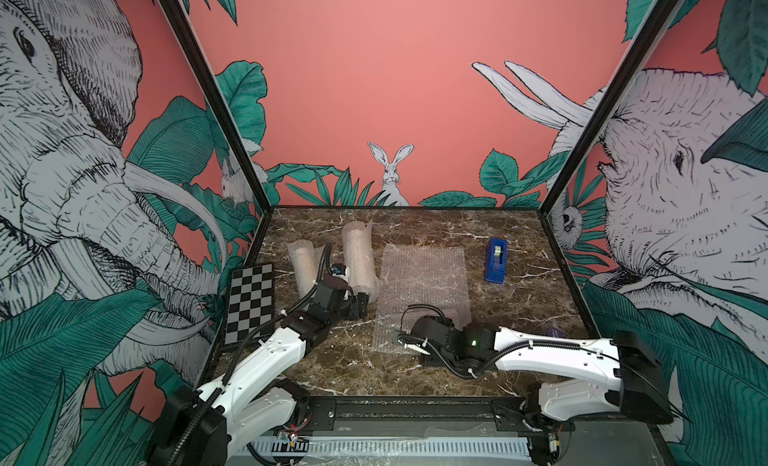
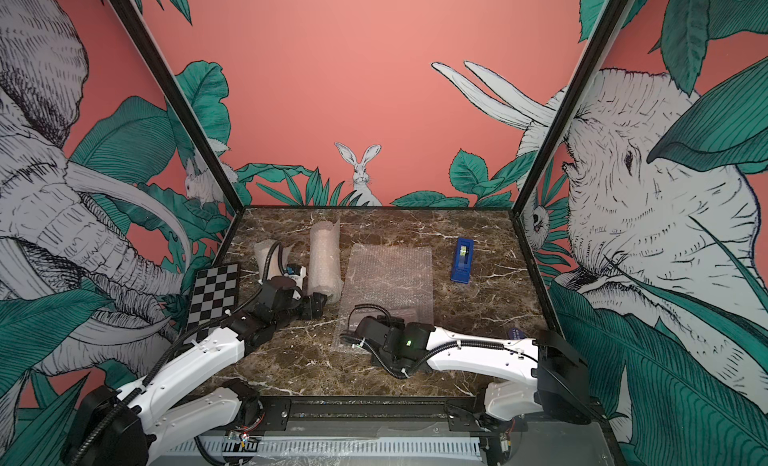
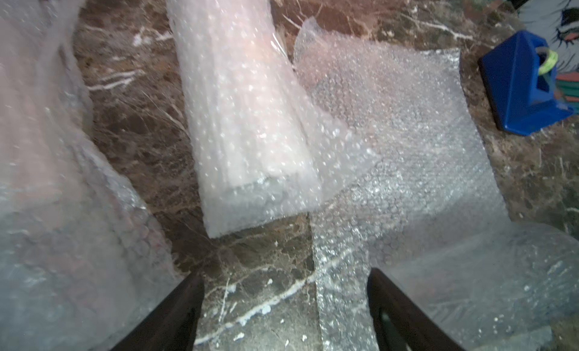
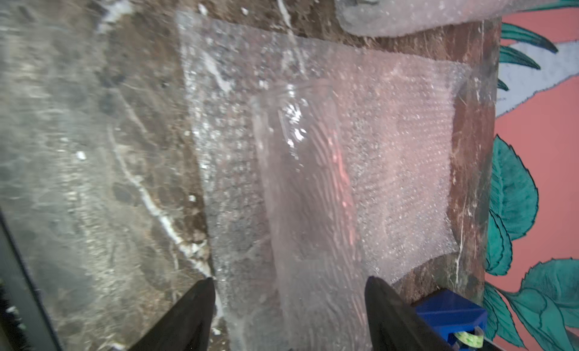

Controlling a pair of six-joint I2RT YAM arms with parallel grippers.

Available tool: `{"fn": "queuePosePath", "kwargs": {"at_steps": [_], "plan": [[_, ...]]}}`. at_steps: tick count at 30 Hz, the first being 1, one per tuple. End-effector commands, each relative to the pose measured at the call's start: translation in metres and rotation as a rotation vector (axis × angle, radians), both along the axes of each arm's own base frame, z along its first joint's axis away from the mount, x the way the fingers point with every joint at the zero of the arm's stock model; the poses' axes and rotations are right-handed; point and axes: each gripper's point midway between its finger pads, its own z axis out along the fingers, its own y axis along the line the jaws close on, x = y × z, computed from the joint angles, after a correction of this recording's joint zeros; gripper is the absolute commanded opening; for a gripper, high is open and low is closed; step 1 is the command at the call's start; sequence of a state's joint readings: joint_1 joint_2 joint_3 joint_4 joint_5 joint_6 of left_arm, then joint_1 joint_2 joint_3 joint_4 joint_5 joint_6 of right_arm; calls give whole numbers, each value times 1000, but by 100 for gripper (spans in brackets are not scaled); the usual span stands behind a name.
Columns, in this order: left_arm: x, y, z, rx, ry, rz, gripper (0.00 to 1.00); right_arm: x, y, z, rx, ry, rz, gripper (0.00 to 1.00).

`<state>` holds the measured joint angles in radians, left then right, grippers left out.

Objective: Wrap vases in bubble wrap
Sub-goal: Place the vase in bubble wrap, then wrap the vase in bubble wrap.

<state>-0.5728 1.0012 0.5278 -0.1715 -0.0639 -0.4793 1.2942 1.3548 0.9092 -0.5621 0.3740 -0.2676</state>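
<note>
Two vases lie wrapped in bubble wrap at the back left: a shorter roll (image 1: 302,264) and a longer roll (image 1: 359,260) (image 3: 247,120). A flat bubble wrap sheet (image 1: 424,276) (image 4: 407,145) is spread mid-table. The clear glass vase (image 4: 313,192) lies on that sheet. My right gripper (image 4: 289,282) is open and straddles the vase's near end, with one finger standing clear of the glass. My left gripper (image 1: 358,308) (image 3: 286,277) is open just in front of the longer roll's near end. Only bare marble and the sheet's edge lie between its fingers.
A blue tape dispenser (image 1: 496,261) (image 3: 526,83) stands at the back right, beyond the sheet. A checkerboard card (image 1: 250,303) lies along the left wall. Patterned walls close in the marble table (image 1: 519,310) at the left, back and right.
</note>
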Motion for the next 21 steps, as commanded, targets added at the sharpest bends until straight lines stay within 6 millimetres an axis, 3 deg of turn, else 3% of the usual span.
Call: {"fn": "queuePosePath", "kwargs": {"at_steps": [1,5,8,16,21], "plan": [[-2,-4,5,-56,-27,14,82,-18,-4,-24,-40,57,-38,73],[-5,-13,-5,-64,12,-12,79,-21,-2,-50,-64,65,-71,70],[-5,-18,-10,-76,27,-19,77,-7,-9,-51,-141,-10,-116,62],[-3,-16,-11,-70,27,-1,77,0,-13,-74,-259,-13,-124,63],[-1,-15,-12,-60,31,3,78,12,-13,-78,-292,-47,-151,64]]}}
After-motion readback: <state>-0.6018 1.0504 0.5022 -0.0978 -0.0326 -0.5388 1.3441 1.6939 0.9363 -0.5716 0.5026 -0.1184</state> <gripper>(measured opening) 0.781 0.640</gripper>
